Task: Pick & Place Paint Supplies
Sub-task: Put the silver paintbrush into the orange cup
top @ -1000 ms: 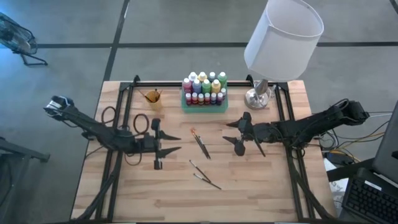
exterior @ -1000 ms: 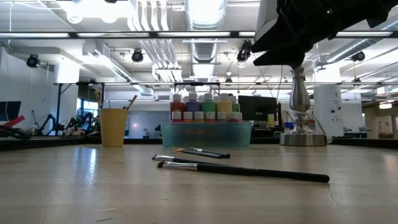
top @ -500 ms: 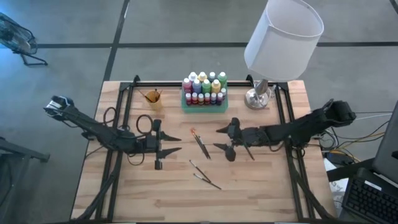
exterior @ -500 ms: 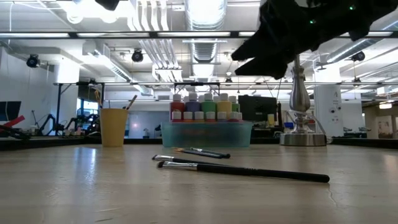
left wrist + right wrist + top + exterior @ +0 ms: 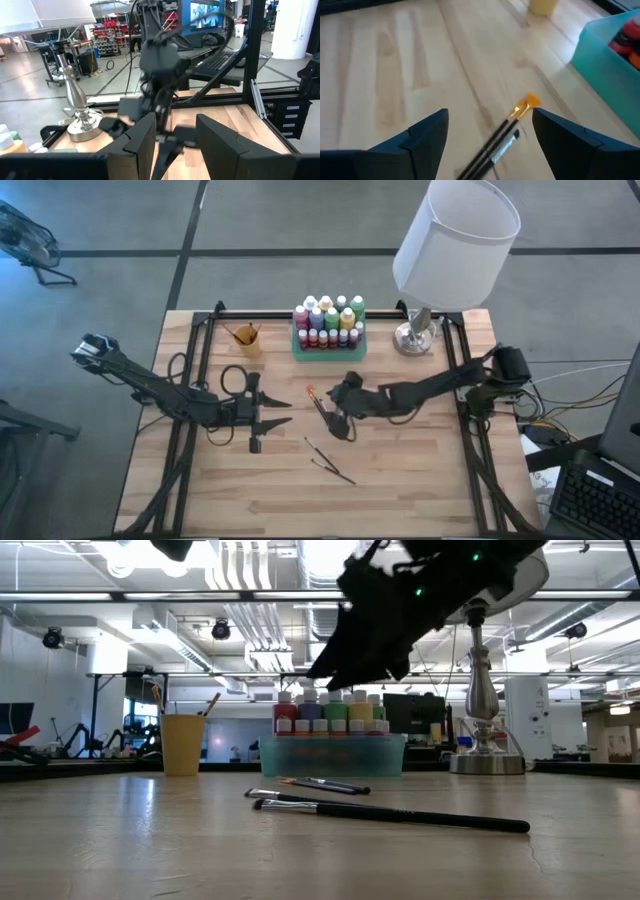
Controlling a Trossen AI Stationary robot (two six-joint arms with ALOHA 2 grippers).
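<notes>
over the last second the right gripper (image 5: 337,408) has been carried across the table, jaws spread and empty, above the orange-tipped paintbrushes (image 5: 322,410) lying mid-table before the tray of paint bottles (image 5: 328,321), so a pick seems imminent, while the left gripper (image 5: 275,409), half open, waits nearby.
</notes>
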